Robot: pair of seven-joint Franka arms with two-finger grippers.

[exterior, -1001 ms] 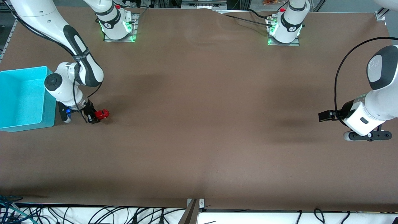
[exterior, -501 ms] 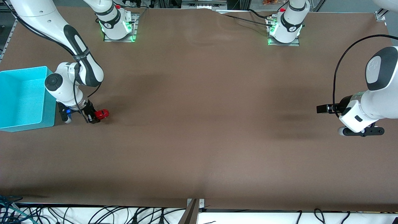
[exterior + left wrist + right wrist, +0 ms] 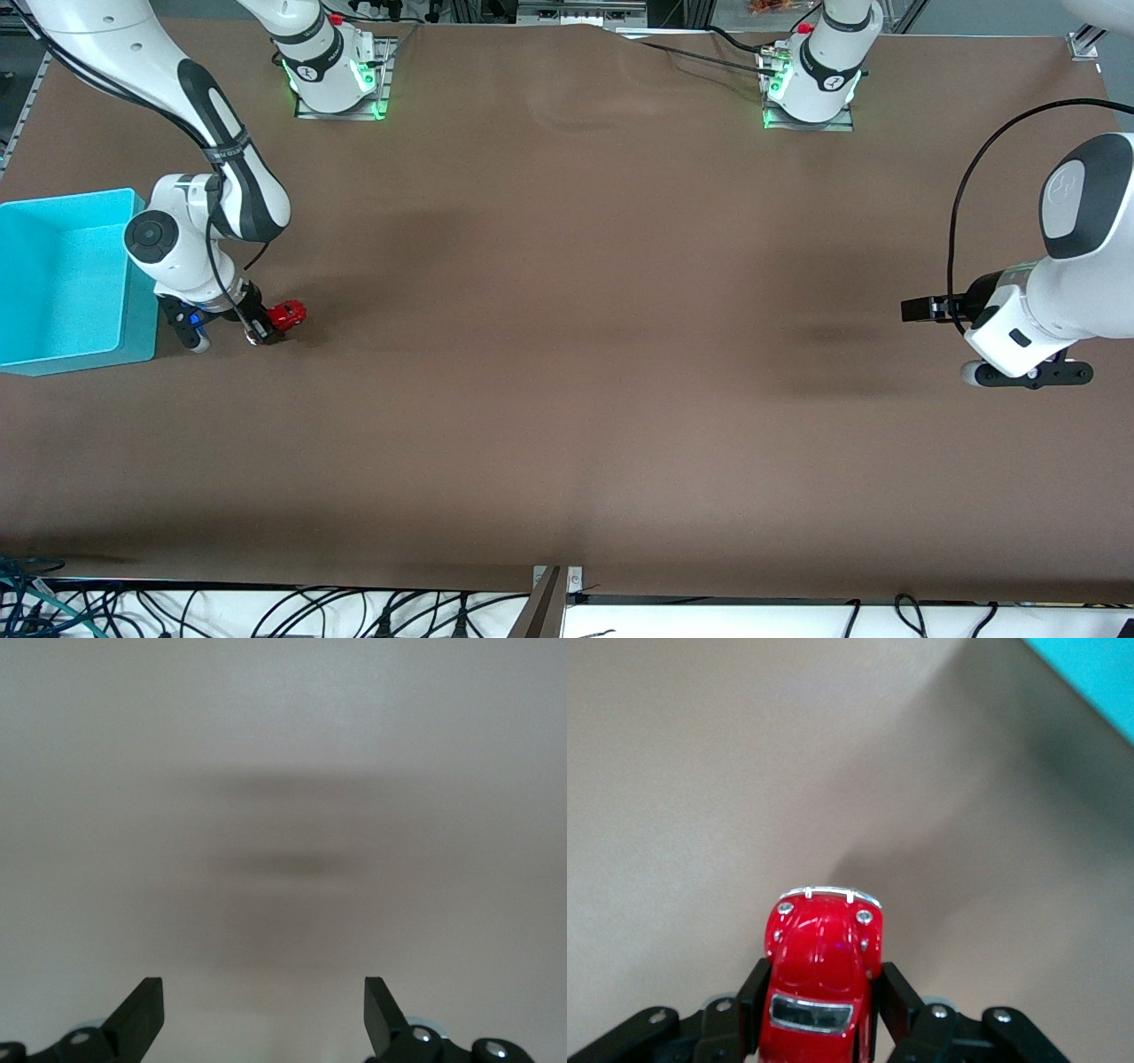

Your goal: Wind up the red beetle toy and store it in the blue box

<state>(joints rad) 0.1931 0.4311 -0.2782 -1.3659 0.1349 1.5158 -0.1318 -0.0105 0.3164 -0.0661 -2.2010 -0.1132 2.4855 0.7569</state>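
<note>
Red beetle toy (image 3: 288, 314) clamped in right gripper (image 3: 266, 330), low over the surface (image 3: 567, 354), just beside the blue box (image 3: 140, 319) toward the right arm's end. Box holds nothing visible. Grab done; winding can't be confirmed. Left to do: carry over the wall, drop inside. Left gripper (image 3: 263, 1014) spread wide, holding nothing, waiting at its own end.

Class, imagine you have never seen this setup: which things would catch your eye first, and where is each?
First the tiny glossy red beetle toy car, clamped in the right gripper beside the turquoise-blue open-top box at the right arm's end of the brown table. Then the left gripper, open and holding nothing, waiting at the left arm's end.
</note>
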